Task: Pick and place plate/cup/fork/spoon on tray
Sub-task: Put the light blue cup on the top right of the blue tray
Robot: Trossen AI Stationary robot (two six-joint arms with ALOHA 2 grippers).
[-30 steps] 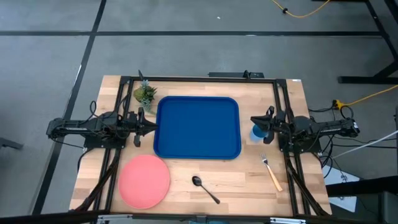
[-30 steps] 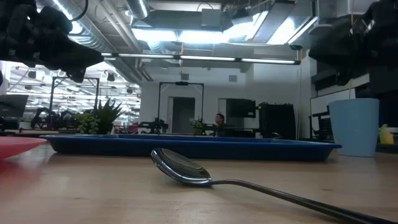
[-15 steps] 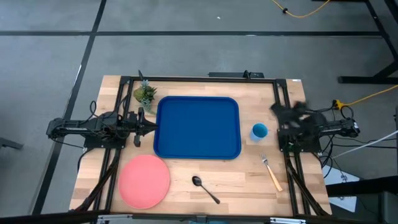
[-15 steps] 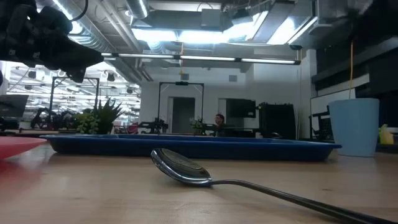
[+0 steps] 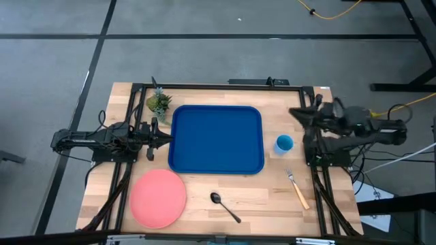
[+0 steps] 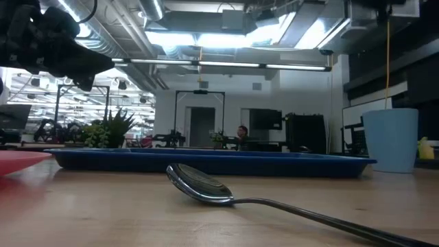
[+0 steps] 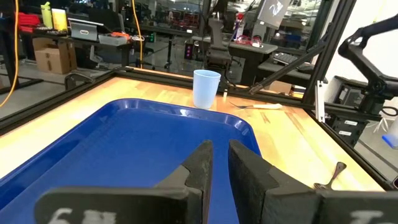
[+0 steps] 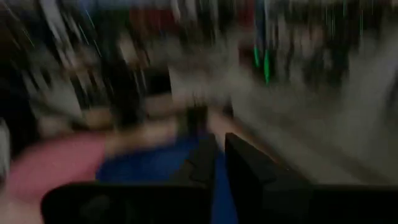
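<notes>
Tray (image 5: 216, 139) deep blue; plate (image 5: 158, 198) salmon-pink; cup (image 5: 284, 143) light blue.

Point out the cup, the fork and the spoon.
cup (image 5: 284, 143), high view, on its open round top.
fork (image 5: 297, 188), high view, where the tines meet the tan handle.
spoon (image 6: 199, 184), low view, on the oval bowl.

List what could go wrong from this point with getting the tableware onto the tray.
1. The cup stands close beside the tray rim; the right gripper, raised nearby, might tip it while reaching.
2. The plate lies flat on the table, so a grasp at its edge may slip.
3. The spoon and fork are slim and lie flat, so fingers could scrape the wood or miss.
</notes>
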